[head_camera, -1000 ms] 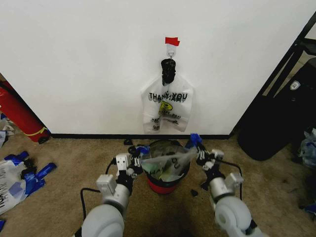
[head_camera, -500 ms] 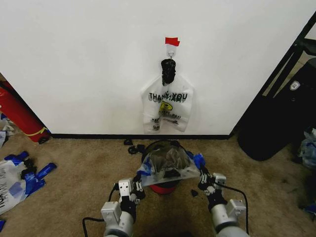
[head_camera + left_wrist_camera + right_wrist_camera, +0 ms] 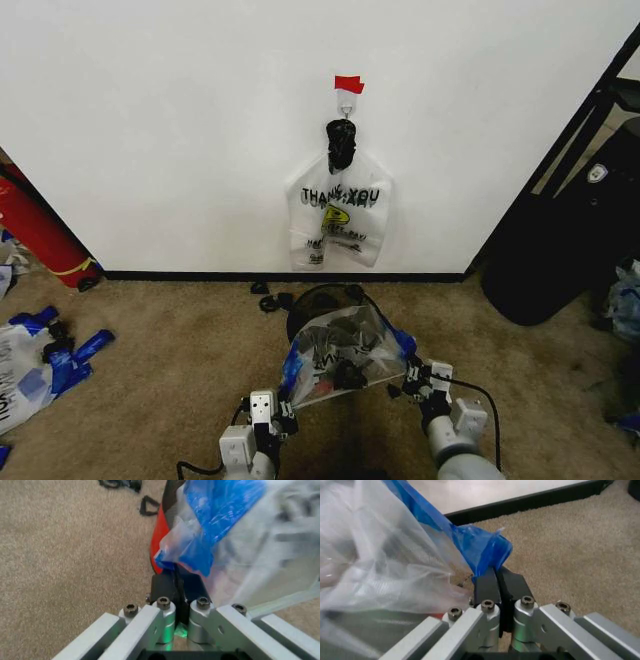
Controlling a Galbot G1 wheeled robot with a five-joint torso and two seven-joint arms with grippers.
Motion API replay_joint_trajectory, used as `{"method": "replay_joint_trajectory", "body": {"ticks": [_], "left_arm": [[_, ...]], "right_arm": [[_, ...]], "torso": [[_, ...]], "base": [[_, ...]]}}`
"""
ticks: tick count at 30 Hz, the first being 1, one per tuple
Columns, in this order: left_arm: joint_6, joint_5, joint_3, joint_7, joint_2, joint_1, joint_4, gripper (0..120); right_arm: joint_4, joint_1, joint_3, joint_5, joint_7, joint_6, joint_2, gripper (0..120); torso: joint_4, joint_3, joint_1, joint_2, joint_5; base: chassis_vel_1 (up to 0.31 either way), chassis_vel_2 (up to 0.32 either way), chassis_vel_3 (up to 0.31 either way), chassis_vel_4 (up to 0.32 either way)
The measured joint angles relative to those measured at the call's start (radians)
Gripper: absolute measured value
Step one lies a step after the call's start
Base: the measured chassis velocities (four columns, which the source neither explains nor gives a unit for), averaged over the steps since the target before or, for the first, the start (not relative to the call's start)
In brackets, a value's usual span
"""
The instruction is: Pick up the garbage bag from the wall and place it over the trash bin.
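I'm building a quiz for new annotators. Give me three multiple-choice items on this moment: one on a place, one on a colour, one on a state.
1. Where does the garbage bag hang?
A. on the wall hook
B. stretched between both tools, before the trash bin
C. flat on the carpet

2. What colour are its handles?
A. blue
B. red
C. green

3. How is the left tool?
A. open
B. shut on nothing
C. shut on a handle

Answers:
1 B, the left tool and the right tool each pinch one side.
2 A, blue plastic bunches at both tools.
3 C, its fingers clamp the blue handle.
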Motion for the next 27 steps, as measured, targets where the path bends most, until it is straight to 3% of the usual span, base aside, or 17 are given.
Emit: {"method": "replay_joint_trajectory", "body": {"ticks": [5,11,15,21,22,27], "left_arm": [[-0.002,-0.018,0.013,-0.006,-0.023,-0.096,0.089,0],[-0.010,-0.018,0.027,-0.005,-0.051,-0.133,0.150,0],[-0.050,0.008,0.025,0.008,-0.070,-0.152,0.191,0],[-0.078,0.037,0.019,0.029,-0.070,-0.141,0.182,0],[-0.080,0.050,0.014,0.038,-0.063,-0.125,0.168,4],[-0.081,0.081,0.002,0.050,-0.041,-0.069,0.117,24]], "right_arm": [[-0.073,0.095,-0.014,0.028,0.010,-0.035,0.003,0],[-0.140,0.150,-0.029,0.039,0.015,-0.059,0.010,0],[-0.201,0.184,-0.031,0.021,-0.015,-0.001,0.021,0],[-0.217,0.181,-0.023,0.016,-0.055,0.073,0.027,0],[-0.208,0.163,-0.018,0.010,-0.073,0.096,0.024,8],[-0.171,0.107,-0.004,-0.034,-0.091,0.155,0.016,25]], "torso": [[0.0000,0.000,0.000,0.000,-0.0001],[0.0000,0.000,0.000,0.000,0.0000],[0.0000,0.000,0.000,0.000,0.0000],[0.0001,0.000,0.000,0.000,-0.0001],[0.0000,0.000,0.000,0.000,-0.0001],[0.0000,0.000,0.000,0.000,-0.0001]], "base": [[0.000,0.000,0.000,0.000],[0.000,0.000,0.000,0.000],[0.000,0.000,0.000,0.000],[0.000,0.000,0.000,0.000],[0.000,0.000,0.000,0.000],[0.000,0.000,0.000,0.000]]}}
